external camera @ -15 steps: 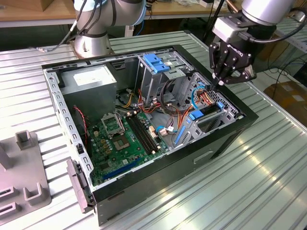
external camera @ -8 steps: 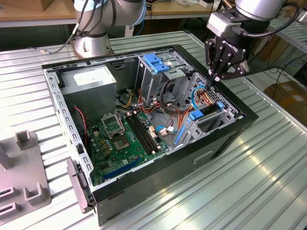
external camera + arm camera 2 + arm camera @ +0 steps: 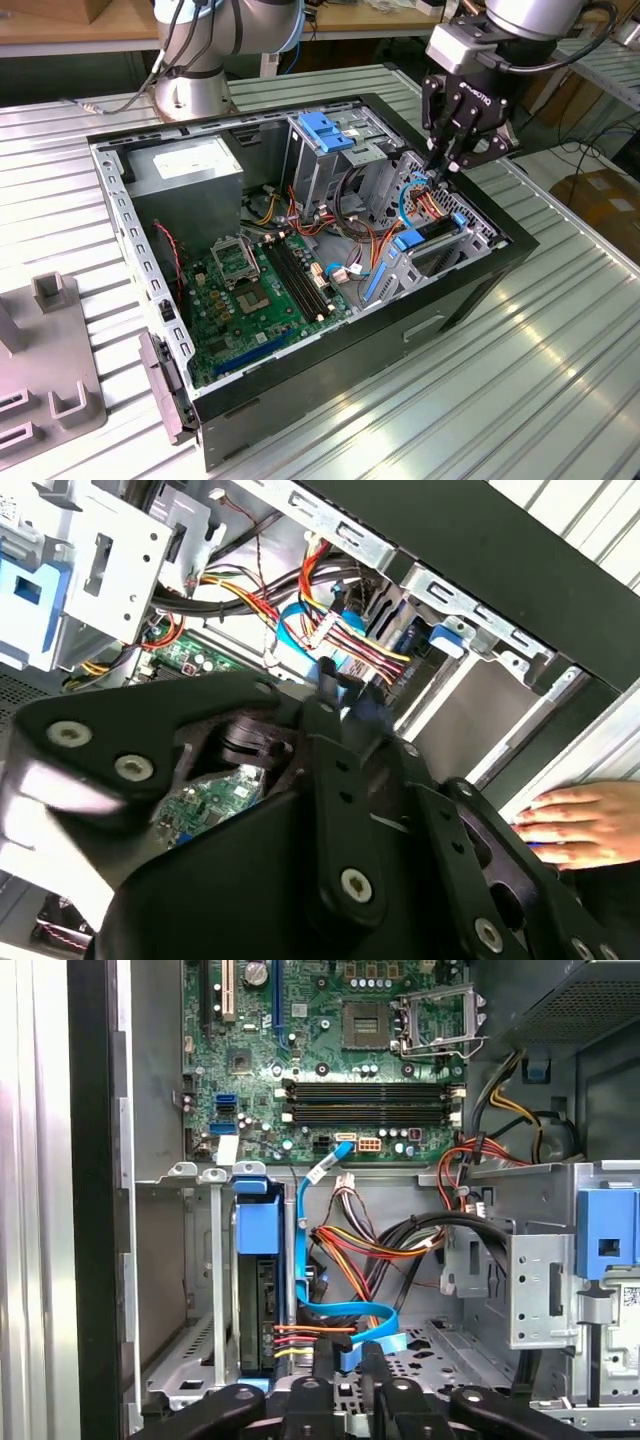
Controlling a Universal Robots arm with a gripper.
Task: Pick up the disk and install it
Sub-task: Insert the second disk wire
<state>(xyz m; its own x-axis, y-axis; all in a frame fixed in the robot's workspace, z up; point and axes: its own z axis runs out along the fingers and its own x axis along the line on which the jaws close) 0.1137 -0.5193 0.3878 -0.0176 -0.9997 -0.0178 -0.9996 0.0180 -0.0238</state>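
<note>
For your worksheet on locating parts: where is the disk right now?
The disk sits upright in the metal bay at the case's edge, on the exterior view's right, beside the blue cable and just below the gripper.

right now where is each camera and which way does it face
Exterior view: off the arm, above one corner, looking down into the open computer case; the arm and gripper show.
First wrist view: on the arm, looking into the case at the motherboard and the disk in its bay; gripper links show.
Second wrist view: on the arm, looking past the gripper body at cables; a person's hand rests outside.
Both wrist views share the thin blue cable.
</note>
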